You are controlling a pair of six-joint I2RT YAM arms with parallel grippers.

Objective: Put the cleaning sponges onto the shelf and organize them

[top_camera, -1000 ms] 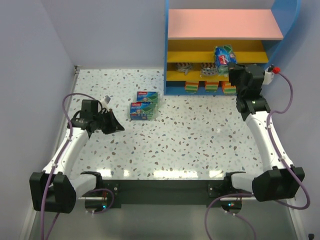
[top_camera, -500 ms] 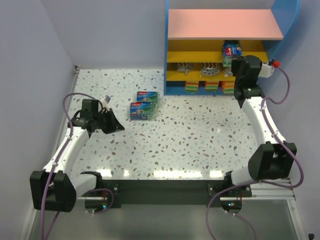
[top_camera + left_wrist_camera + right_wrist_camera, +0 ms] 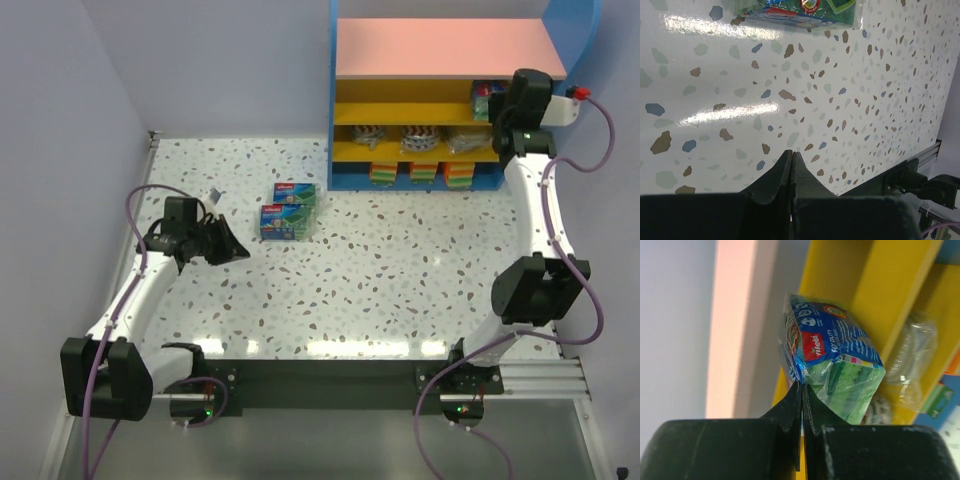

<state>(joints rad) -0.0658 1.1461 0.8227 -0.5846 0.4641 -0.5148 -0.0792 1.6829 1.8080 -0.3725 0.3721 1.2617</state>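
The shelf [image 3: 445,48] stands at the back right, with a pink top board, yellow boards and blue sides. My right gripper [image 3: 500,100] is shut on the wrapper edge of a green and blue sponge pack [image 3: 832,360]. It holds the pack [image 3: 484,97] at the right end of the upper yellow board [image 3: 880,285]. My left gripper [image 3: 237,256] is shut and empty above the table, also in its wrist view [image 3: 791,153]. Two green and blue packs [image 3: 295,193] [image 3: 283,222] lie on the table to its right. One shows at the top of the left wrist view [image 3: 800,10].
Three wrapped pads [image 3: 370,135] [image 3: 417,137] [image 3: 465,142] lie on the middle board. Three orange-yellow-green sponge blocks [image 3: 383,172] [image 3: 423,172] [image 3: 457,174] sit on the bottom level. A clear wrapped pack [image 3: 914,362] shows below the held pack.
My right arm has swung to the right and towards the back, carrying the green and blue pack along the upper yellow board. The left arm has not moved.
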